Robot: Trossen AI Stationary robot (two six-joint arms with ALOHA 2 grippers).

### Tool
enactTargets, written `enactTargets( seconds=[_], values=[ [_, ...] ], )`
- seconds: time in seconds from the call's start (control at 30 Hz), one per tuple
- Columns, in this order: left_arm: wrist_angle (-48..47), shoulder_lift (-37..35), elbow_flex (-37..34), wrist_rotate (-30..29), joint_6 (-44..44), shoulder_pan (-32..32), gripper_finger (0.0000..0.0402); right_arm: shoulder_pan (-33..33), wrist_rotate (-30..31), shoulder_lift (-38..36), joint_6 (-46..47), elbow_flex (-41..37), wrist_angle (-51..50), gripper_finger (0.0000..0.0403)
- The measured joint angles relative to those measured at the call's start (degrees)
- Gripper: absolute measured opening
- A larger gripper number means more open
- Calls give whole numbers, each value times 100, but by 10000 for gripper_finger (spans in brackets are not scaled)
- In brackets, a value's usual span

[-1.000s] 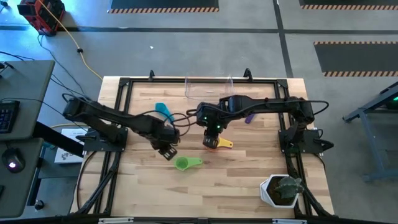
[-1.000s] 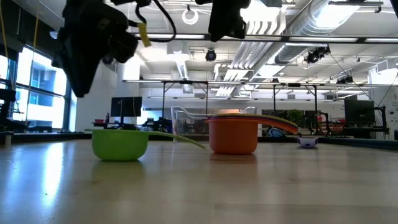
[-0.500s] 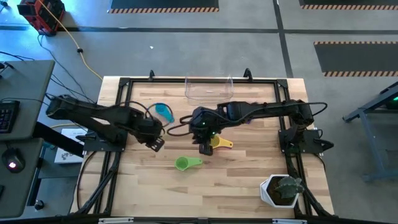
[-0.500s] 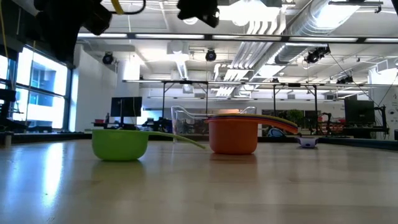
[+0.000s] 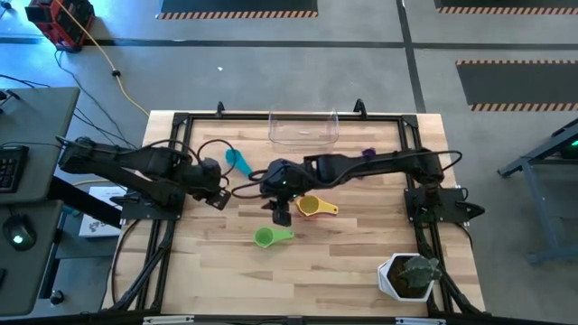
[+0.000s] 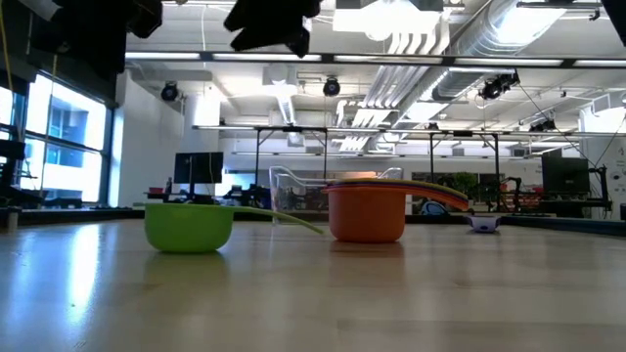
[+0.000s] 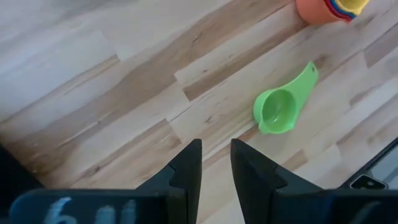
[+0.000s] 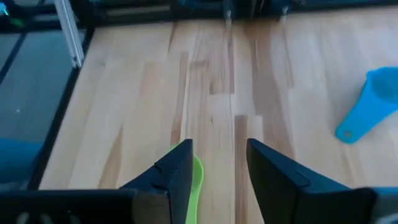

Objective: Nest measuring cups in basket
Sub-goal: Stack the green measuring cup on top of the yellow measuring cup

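The green cup [image 5: 265, 237] sits on its base on the wood, handle toward the table's right; it also shows in the low view [image 6: 189, 227] and the left wrist view [image 7: 278, 111]. A nested stack, orange outside and yellow on top [image 5: 309, 207], stands to its right and farther back [image 6: 367, 210]. A teal cup [image 5: 237, 161] and a purple cup [image 5: 368, 153] lie farther back. The clear basket [image 5: 303, 128] stands at the far edge. My right gripper [image 5: 282, 212] hovers open between the stack and the green cup [image 8: 196, 180]. My left gripper [image 7: 216, 168] is narrowly open, drawn back at the left [image 5: 217, 194].
A white pot with a green plant [image 5: 411, 275] stands at the near right corner. Black frame rails run along the table's left, right and far sides. Bare wood lies near the front edge and at the near left.
My left gripper has drawn back toward the table's left edge and risen. My right gripper has moved left from above the orange stack toward the green cup. The cups have stayed in place.
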Motion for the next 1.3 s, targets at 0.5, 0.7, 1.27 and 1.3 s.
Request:
enactTargets(
  seconds=[0.5, 0.7, 1.27, 1.3],
  values=[
    [-386, -189, 4, -445, -96, 48, 76, 244, -55, 1166, 200, -2, -54, 142],
    [-388, -180, 4, -466, -94, 48, 76, 272, -119, 1504, 201, -2, 11, 142],
    [-382, -177, 4, -468, -92, 48, 76, 331, -120, 1950, 457, -4, 169, 127],
    [-382, -177, 4, -470, -92, 48, 76, 331, -122, 1948, 455, -4, 179, 118]
  ],
)
